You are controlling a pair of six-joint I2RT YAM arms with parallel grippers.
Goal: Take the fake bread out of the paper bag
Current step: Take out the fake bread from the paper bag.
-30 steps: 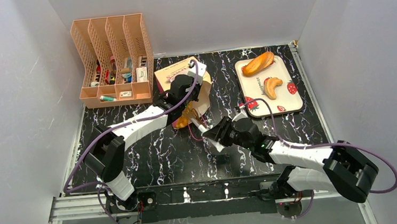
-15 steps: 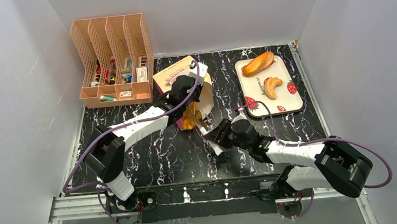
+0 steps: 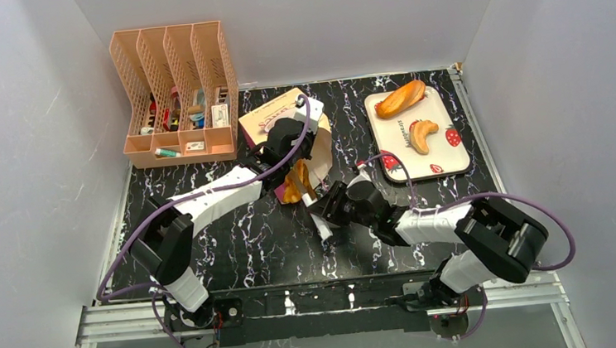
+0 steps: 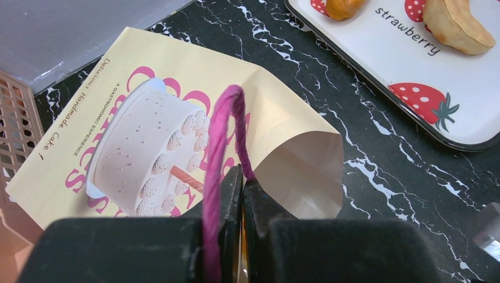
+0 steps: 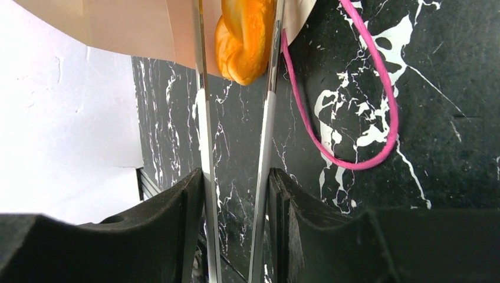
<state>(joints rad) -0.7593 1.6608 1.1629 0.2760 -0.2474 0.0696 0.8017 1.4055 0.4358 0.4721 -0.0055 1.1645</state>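
Observation:
The paper bag (image 3: 277, 114) (image 4: 106, 88) lies tilted on the black marble table, its mouth facing the near right. My left gripper (image 3: 288, 136) (image 4: 242, 180) is shut on the bag's pink string handle (image 4: 227, 112) and holds the mouth up. My right gripper (image 3: 336, 206) (image 5: 236, 177) holds a pair of metal tongs (image 5: 204, 118). The tong blades reach to the bag's mouth and stand open around an orange piece of fake bread (image 5: 244, 35) (image 3: 293, 185), which sticks half out of the bag. The bag's second handle (image 5: 377, 88) lies loose on the table.
A white strawberry tray (image 3: 446, 161) (image 4: 413, 76) at the back right carries two bread pieces (image 3: 399, 99) (image 3: 423, 136). A peach file rack (image 3: 174, 93) with small items stands at the back left. White walls close in on three sides.
My right gripper with the tongs has moved left, closer to the bag's mouth. The bread at the mouth has shifted slightly. My left gripper keeps its hold on the handle.

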